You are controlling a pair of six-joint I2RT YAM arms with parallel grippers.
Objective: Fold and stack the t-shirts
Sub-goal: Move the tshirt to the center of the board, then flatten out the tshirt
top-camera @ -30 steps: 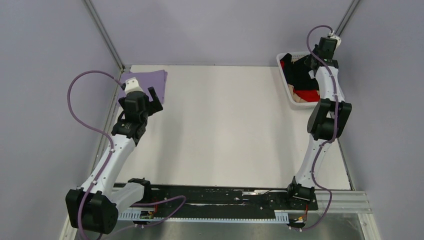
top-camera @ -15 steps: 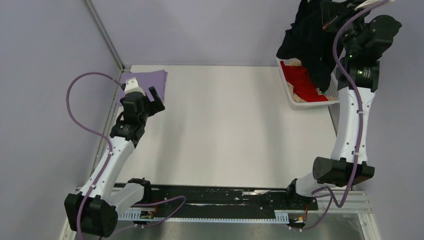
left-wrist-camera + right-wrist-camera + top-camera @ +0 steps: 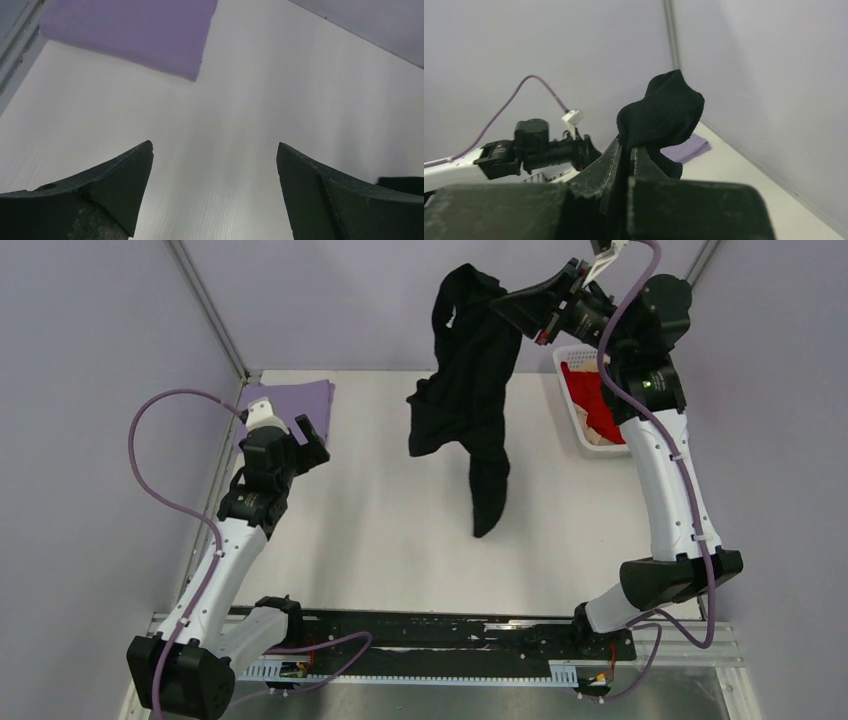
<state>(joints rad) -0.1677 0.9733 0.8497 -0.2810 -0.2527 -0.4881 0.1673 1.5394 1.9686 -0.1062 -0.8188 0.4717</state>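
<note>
The right gripper [image 3: 503,306] pinches the black shirt [image 3: 470,390] up high. The left gripper [image 3: 215,150] has its jaws wide apart.

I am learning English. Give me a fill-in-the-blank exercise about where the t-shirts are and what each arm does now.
1. The right gripper holds the black t-shirt up in the ____.
2. The folded lavender t-shirt lies at the far ____ corner of the table.
3. The fingers of the left gripper are ____ and hold nothing.
4. The red t-shirt lies in the white basket on the ____ side.
Missing words: air; left; open; right.
</note>
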